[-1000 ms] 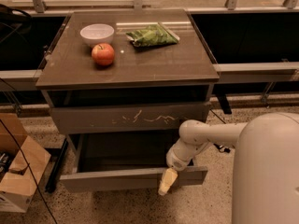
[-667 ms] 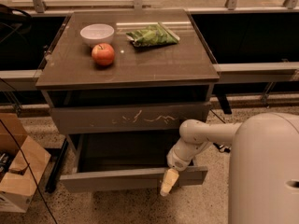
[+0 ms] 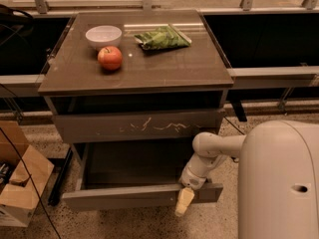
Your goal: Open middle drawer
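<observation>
The middle drawer (image 3: pixel 124 197) is a wide, plain grey-brown front. It stands pulled out from the cabinet, and its dark shallow interior (image 3: pixel 134 166) shows. Above it is the taller front with white scratch marks (image 3: pixel 139 126), which is closed. My gripper (image 3: pixel 184 201) is at the right part of the pulled-out drawer's front edge, its pale tip hanging down over the front. My white arm (image 3: pixel 214 151) reaches to it from the right.
On the cabinet top (image 3: pixel 164 68) are a white bowl (image 3: pixel 103 36), a red apple (image 3: pixel 110 58) and a green snack bag (image 3: pixel 162 37). A cardboard box (image 3: pixel 20 183) and a black cable lie on the floor at the left. My white base (image 3: pixel 279 183) fills the right foreground.
The drawer front and my gripper sit slightly nearer the camera than a second ago, so the drawer has come out a little further. Apart from my arm and body, nothing else has moved.
</observation>
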Controlling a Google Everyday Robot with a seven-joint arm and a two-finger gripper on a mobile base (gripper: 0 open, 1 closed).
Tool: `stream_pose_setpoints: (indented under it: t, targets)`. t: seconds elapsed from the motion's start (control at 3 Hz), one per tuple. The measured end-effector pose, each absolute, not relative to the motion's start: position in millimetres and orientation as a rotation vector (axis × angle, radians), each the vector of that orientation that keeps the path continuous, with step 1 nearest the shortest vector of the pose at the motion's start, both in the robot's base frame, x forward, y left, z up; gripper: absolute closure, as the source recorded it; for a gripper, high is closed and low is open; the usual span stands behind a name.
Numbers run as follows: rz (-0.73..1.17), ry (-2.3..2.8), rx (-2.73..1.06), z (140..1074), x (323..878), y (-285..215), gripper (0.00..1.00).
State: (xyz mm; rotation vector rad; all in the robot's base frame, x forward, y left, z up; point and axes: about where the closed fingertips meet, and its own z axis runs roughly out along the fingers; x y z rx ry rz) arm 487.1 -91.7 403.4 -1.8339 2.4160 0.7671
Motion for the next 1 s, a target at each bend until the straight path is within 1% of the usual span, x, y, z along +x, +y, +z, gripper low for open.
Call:
stream_pose_setpoints:
  t: [0.33, 0.67, 1.0]
  targets:
    - [0.814, 2.451, -1.860, 399.8, 465.9, -96.2, 0.38]
    - [0.817, 2.462, -1.854, 402.2, 463.8, -99.3, 0.62]
    - [0.817, 2.462, -1.854, 402.1, 463.8, -99.3, 0.62]
